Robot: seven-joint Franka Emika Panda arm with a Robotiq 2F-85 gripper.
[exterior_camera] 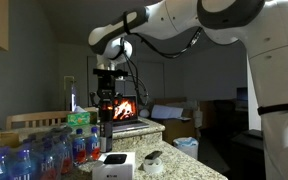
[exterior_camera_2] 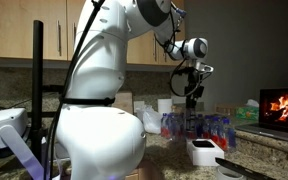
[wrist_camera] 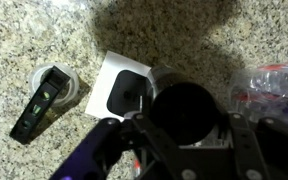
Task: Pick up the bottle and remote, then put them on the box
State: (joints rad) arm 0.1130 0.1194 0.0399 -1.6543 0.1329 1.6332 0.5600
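in the wrist view the remote [wrist_camera: 46, 100] lies at 9 o'clock, just beside the box [wrist_camera: 119, 85], which sits a little left of centre. the gripper [exterior_camera: 107, 98] hangs above, pinching what we take to be the bottle [wrist_camera: 189, 108], dark and hard to read. we judge this the placing step: next, lower it squarely onto the box and let go. speckled granite table [wrist_camera: 44, 30]; a dim room, with a fire glowing on a screen [exterior_camera: 124, 107].

In an exterior view the camera sits low at the counter [exterior_camera: 189, 162]; in an exterior view, close behind the robot body [exterior_camera_2: 99, 125]. All views share the box [exterior_camera: 114, 160], which the wrist view sees from directly above.
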